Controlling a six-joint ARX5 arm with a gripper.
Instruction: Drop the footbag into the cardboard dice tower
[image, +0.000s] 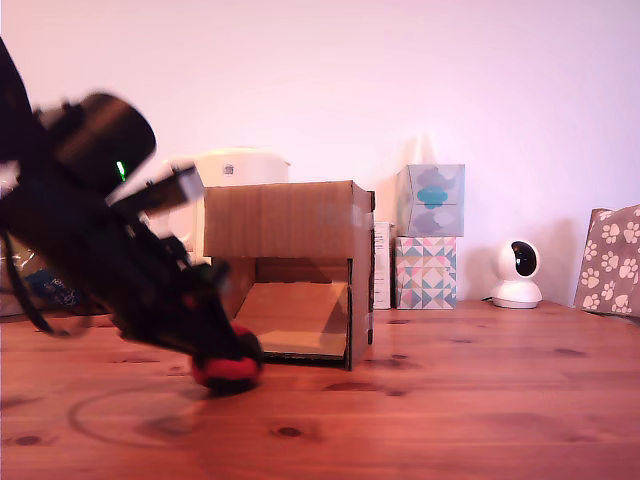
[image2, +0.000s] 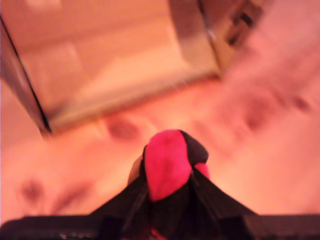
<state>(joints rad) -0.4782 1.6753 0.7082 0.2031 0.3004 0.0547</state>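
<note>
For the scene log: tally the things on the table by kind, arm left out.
Footbag: 1
Cardboard dice tower: 1
Patterned tissue boxes: 2
White camera: 1
Paw-print item: 1
White appliance behind the tower: 1
Slim white box: 1
Bag at left: 1
Total: 9

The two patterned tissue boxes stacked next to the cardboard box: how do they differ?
The upper tissue box is pale grey-green with a teal cloud-like shape, while the lower tissue box is covered in small pink, teal and white triangles. The upper one looks slightly taller and sits on top; the lower one rests on the wooden table. Both are roughly cube-shaped and stand upright near the wall.
</note>
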